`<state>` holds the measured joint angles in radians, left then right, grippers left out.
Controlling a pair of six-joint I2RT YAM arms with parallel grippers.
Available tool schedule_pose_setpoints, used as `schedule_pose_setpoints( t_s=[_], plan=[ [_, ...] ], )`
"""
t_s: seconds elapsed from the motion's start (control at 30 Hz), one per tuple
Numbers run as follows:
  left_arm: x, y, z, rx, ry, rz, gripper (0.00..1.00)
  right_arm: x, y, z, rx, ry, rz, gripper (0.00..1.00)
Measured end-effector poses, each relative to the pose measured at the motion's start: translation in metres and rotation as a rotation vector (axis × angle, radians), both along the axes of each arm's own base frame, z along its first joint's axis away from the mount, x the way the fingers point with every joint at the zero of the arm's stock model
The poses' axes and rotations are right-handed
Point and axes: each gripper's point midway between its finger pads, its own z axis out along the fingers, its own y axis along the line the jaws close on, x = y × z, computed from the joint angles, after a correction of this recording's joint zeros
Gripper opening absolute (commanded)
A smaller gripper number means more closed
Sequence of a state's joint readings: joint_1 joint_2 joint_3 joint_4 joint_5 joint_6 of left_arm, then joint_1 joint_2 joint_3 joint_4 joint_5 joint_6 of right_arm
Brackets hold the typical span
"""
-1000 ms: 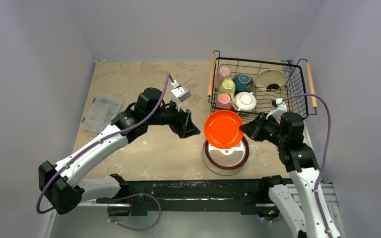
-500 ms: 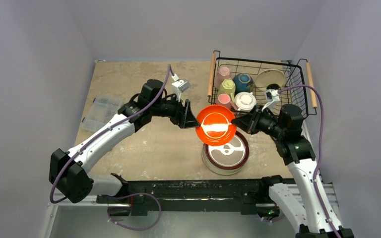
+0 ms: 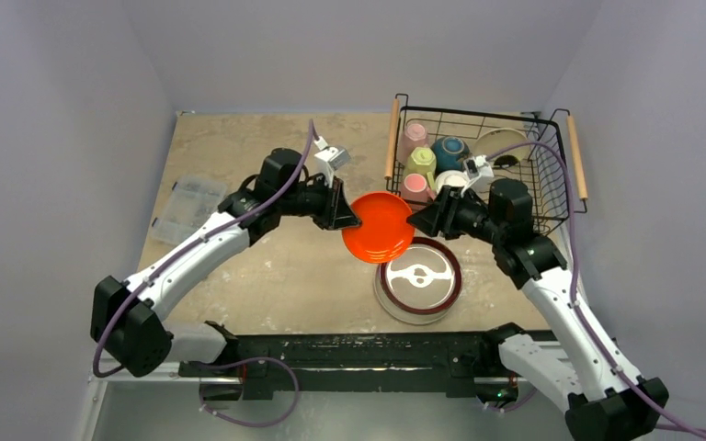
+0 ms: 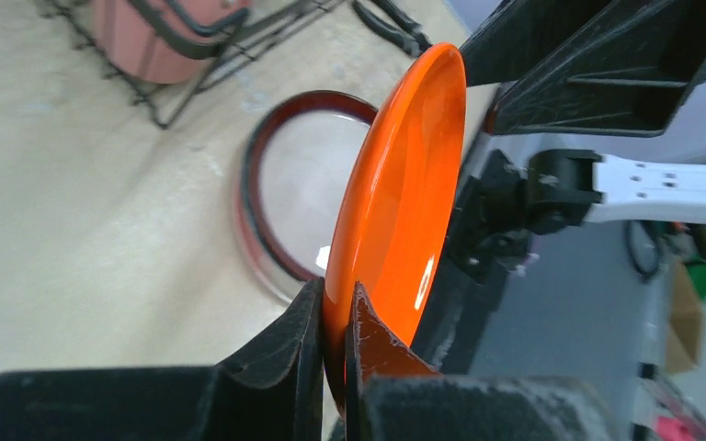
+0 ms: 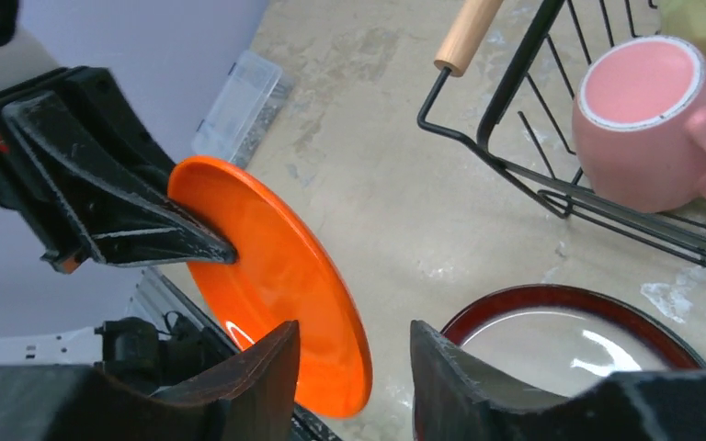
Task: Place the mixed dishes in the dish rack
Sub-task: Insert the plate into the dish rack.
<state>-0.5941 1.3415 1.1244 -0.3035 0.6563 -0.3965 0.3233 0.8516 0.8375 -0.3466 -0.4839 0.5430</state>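
Observation:
A red-orange plate [image 3: 379,227] hangs on edge above the table, between my two arms. My left gripper [image 3: 349,219] is shut on its left rim; the left wrist view shows both pads pinching the plate [image 4: 404,184] at the gripper [image 4: 335,294]. My right gripper [image 3: 415,223] stands open around the opposite rim, and the plate [image 5: 276,266] sits between its spread fingers [image 5: 354,335] without touching them. A red-rimmed cream plate [image 3: 420,280] lies flat on the table below. The dish rack [image 3: 478,115] at the back right holds mugs, a teal bowl [image 3: 449,150] and a white plate [image 3: 501,140].
A clear plastic compartment box [image 3: 188,209] lies at the table's left edge. The rack's wooden handle [image 5: 464,32] and wire corner are close to my right wrist, with a salmon mug [image 5: 648,119] just inside.
My left gripper has moved in and shut on the orange plate's left rim. My right gripper has opened off the plate. The plate has shifted left.

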Motion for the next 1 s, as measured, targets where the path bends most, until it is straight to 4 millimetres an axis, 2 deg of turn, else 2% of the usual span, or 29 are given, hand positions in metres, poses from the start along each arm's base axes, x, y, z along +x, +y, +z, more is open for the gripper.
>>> schedule_pose_setpoints(
  t_s=[0.03, 0.07, 0.13, 0.27, 0.4, 0.5, 0.6, 0.7, 0.8, 0.9, 1.0],
  plan=[
    [0.004, 0.005, 0.0, 0.019, -0.035, 0.03, 0.0, 0.004, -0.001, -0.002, -0.013, 0.015, -0.02, 0.88],
    [0.007, 0.01, 0.0, 0.035, -0.072, 0.059, 0.0, 0.009, -0.003, -0.004, -0.028, 0.031, -0.045, 0.97],
    [0.013, 0.026, 0.004, 0.06, -0.178, 0.132, 0.0, 0.019, -0.007, -0.005, -0.054, 0.054, -0.089, 0.99],
    [0.017, 0.055, 0.019, 0.063, -0.386, 0.241, 0.0, 0.028, -0.002, -0.008, -0.003, 0.13, -0.11, 0.99],
    [0.026, 0.07, 0.032, 0.051, -0.563, 0.316, 0.0, 0.036, 0.017, -0.022, 0.099, 0.286, -0.058, 0.95],
    [0.033, 0.08, 0.032, 0.072, -0.637, 0.363, 0.0, 0.041, 0.033, -0.042, 0.171, 0.43, -0.037, 0.94],
    [0.038, 0.088, 0.033, 0.092, -0.676, 0.4, 0.0, 0.032, 0.046, -0.054, 0.227, 0.517, -0.072, 0.93],
    [0.039, 0.09, 0.04, 0.083, -0.71, 0.412, 0.0, 0.018, 0.06, -0.034, 0.292, 0.511, -0.076, 0.86],
    [0.036, 0.085, 0.044, 0.053, -0.712, 0.384, 0.0, 0.021, 0.065, -0.005, 0.315, 0.412, -0.066, 0.86],
    [0.03, 0.075, 0.041, 0.022, -0.669, 0.316, 0.0, 0.035, 0.066, 0.014, 0.214, 0.225, -0.063, 0.77],
    [0.028, 0.062, 0.04, -0.013, -0.606, 0.242, 0.0, 0.032, 0.069, 0.021, 0.057, -0.007, 0.034, 0.72]
  ],
)
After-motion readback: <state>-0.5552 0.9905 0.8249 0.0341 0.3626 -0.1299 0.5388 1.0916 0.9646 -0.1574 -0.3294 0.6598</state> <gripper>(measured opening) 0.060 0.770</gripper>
